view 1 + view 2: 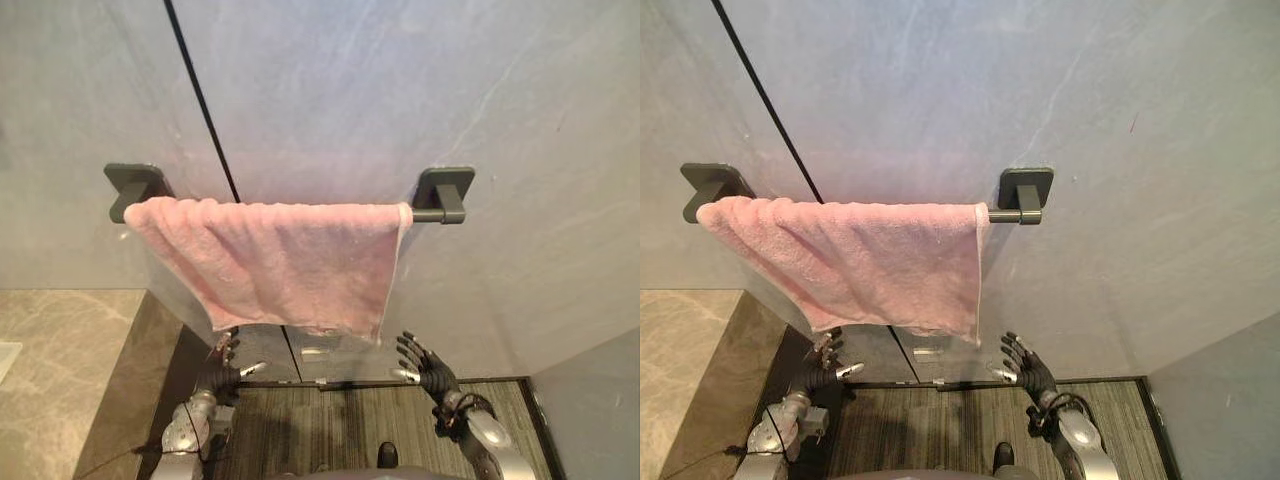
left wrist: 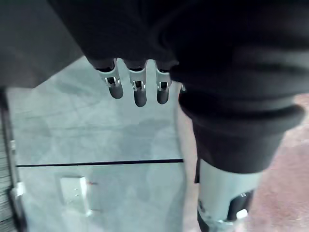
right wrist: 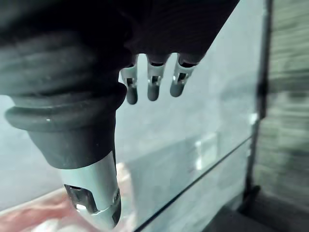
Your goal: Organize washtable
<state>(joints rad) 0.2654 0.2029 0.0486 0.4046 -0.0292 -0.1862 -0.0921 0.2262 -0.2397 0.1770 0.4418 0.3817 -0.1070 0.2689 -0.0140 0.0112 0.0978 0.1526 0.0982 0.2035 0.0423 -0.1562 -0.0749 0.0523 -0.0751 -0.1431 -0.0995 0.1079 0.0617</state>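
Note:
A pink towel hangs over a dark bar fixed to the grey wall by two dark brackets, its lower edge slanting down to the right. My left hand hovers just below the towel's lower left edge, fingers straight and holding nothing. My right hand is raised below the towel's right corner, fingers spread, also holding nothing. In the left wrist view my left hand's fingers point at the grey wall. In the right wrist view my right hand's thumb sits near a pink patch of towel.
A marble counter lies at the lower left, its dark side beside my left arm. A black seam runs down the wall. Striped floor lies below, and a grey wall closes the right.

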